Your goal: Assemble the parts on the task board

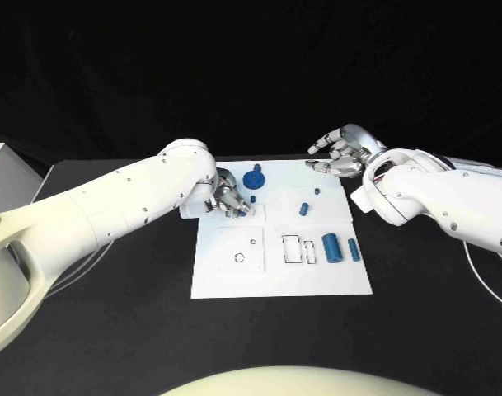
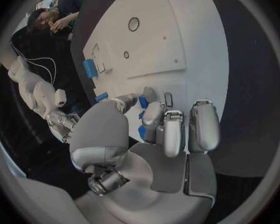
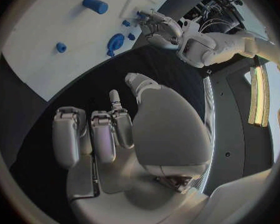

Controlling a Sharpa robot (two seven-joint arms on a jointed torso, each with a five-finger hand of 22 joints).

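Table: a black table top (image 1: 108, 330) that carries everything.
Task board: a flat white rectangular plate (image 1: 280, 276) in the middle of the table, with a round hole (image 1: 240, 257) and thin rectangular outlines (image 1: 291, 249) in its near half.
Left arm: a white arm (image 1: 96, 206) reaching in to the board's far left corner.
Right arm: a white arm (image 1: 452, 206) ending beyond the board's far right corner.
Left hand: the silver many-fingered hand (image 1: 229, 198) sits over the far left part of the board; in the left wrist view its fingers (image 2: 171, 129) curl down close around a small blue piece (image 2: 142, 101) at the fingertips — whether it is truly held, I cannot tell.
Right hand: the silver hand (image 1: 344, 153) is above the black table just off the board's far right corner, fingers (image 3: 102, 134) apart and loosely bent, holding nothing.
Blue gear-like part: a round blue piece with a stub (image 1: 253, 176) lies on the far part of the board, just beside the left hand.
Blue cylinder: a thick blue cylinder (image 1: 333, 247) lies near the right edge, with a thinner blue rod (image 1: 354, 249) just beside it.
Small blue pieces: one short peg (image 1: 304, 209) near the board's middle and a tinier one (image 1: 317, 191) farther out — both apart from either hand.
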